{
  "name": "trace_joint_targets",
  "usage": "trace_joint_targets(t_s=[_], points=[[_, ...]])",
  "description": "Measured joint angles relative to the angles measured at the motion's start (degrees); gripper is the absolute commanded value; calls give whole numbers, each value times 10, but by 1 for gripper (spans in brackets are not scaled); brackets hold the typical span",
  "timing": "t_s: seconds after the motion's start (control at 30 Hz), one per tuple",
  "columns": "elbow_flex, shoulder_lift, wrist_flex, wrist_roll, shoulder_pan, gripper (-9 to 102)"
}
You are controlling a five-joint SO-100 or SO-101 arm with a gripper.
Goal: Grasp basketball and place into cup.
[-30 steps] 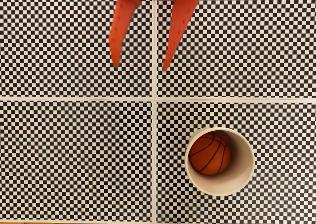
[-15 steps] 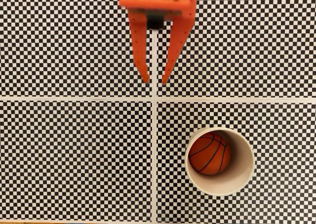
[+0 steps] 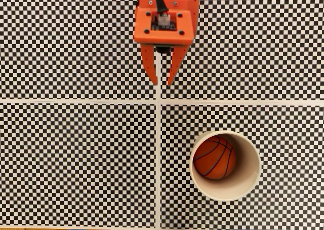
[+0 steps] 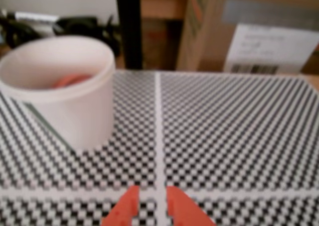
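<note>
The orange basketball (image 3: 215,157) with black seams lies inside the cream-white cup (image 3: 251,177), which stands upright at the lower right of the fixed view. My orange gripper (image 3: 161,82) hangs at the top centre over the white centre line, well away from the cup. It holds nothing, and its fingers are drawn close with a narrow gap at the tips. In the wrist view the cup (image 4: 79,111) stands at the left with a sliver of the basketball (image 4: 70,80) showing over its rim. The gripper (image 4: 152,193) tips enter from the bottom edge.
A black-and-white checkered mat (image 3: 76,159) covers the table, split by a white cross of lines. Past its far edge the wrist view shows a black post (image 4: 128,27), a cardboard box (image 4: 259,32) and dark clutter at the left.
The gripper has come further into the fixed view from the top, so its body now shows. Its fingers have closed from wide apart to a narrow gap. Ball and cup have not moved.
</note>
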Motion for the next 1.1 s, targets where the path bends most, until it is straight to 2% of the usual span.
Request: trace_joint_targets(t_s=[0.4,0.63,0.77,1.1], points=[[0,0,226,14,-4,0],[0,0,323,28,14,0],[0,0,358,33,17,0],[0,0,364,40,16,0]])
